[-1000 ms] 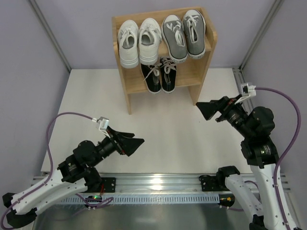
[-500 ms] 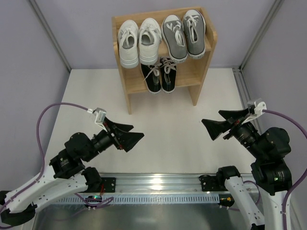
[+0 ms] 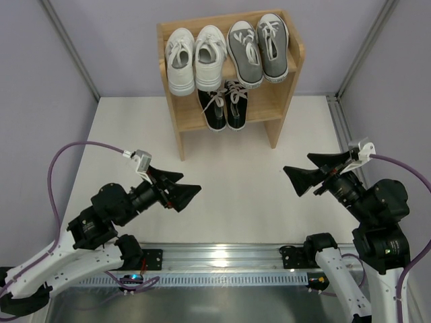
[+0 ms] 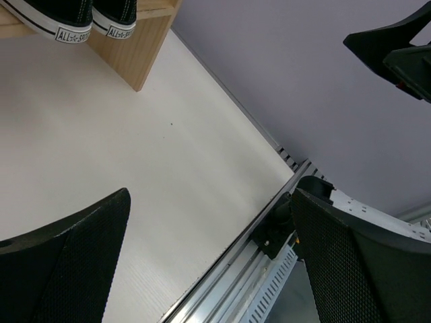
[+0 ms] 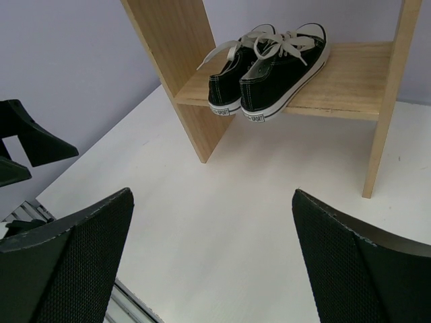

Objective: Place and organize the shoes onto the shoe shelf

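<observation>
Shelf (image 3: 264, 102) at the table's (image 3: 236, 168) far edge holds white pair (image 3: 196, 60) and grey pair (image 3: 259, 48) on top, black pair (image 3: 225, 106) below. Left gripper (image 3: 191, 182) and right gripper (image 3: 300, 169) hover near the front, well apart, jaws spread and empty.

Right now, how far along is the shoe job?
Looks done: the white sneakers and grey sneakers sit paired on the top tier of the shoe shelf, the black sneakers on the lower tier. In hand: nothing; left jaws and right jaws are open and empty. Left: I see no shoe off the shelf.
</observation>
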You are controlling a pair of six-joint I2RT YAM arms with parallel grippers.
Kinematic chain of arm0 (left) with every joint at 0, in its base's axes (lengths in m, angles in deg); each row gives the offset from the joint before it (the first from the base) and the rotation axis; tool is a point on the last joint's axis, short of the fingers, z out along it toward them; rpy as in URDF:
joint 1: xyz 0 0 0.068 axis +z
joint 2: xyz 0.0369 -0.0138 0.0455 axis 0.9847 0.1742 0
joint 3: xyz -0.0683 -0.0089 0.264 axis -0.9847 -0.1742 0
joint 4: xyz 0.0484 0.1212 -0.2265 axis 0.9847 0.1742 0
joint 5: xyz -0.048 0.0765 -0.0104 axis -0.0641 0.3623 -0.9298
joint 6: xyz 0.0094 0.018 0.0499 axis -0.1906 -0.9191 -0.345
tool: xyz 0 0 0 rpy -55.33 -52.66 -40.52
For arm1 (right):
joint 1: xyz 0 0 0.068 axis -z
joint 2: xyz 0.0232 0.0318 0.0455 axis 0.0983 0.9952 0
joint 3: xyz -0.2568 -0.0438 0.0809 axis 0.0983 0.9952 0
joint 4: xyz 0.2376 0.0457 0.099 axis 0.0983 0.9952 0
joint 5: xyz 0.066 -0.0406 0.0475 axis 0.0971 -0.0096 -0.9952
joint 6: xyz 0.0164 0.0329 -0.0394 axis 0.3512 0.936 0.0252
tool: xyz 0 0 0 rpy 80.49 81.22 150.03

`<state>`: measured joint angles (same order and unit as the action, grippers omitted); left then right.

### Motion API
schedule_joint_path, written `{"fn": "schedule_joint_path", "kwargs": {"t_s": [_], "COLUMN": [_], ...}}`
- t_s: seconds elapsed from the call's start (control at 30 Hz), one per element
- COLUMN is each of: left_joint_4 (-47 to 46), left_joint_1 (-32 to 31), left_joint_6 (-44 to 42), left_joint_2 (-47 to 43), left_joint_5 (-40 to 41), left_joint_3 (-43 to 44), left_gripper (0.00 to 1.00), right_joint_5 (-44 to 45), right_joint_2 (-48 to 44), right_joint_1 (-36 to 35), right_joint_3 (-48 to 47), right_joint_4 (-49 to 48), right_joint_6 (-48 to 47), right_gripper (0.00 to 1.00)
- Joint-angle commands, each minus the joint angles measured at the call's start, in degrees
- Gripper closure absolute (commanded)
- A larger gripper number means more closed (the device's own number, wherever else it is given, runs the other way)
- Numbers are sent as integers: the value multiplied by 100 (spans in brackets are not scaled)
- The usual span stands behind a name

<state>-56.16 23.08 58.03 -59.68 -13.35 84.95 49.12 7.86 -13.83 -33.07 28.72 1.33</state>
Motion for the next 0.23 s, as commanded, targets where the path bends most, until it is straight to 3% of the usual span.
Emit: {"fn": "schedule_joint_path", "kwargs": {"t_s": [0.0, 0.2], "left_joint_4": [253, 376], "left_joint_1": [-7, -7], "left_joint_6": [-212, -247], "left_joint_2": [-18, -168], "left_joint_5": [231, 249], "left_joint_3": [288, 341], "left_gripper": [0, 0], "right_joint_5": [-3, -40], "right_joint_2": [-14, 118], "right_joint_1": [-25, -25], "right_joint_3": [-196, -213], "right_joint_4": [-408, -487], "right_joint_6": [113, 270], "right_gripper": [0, 0]}}
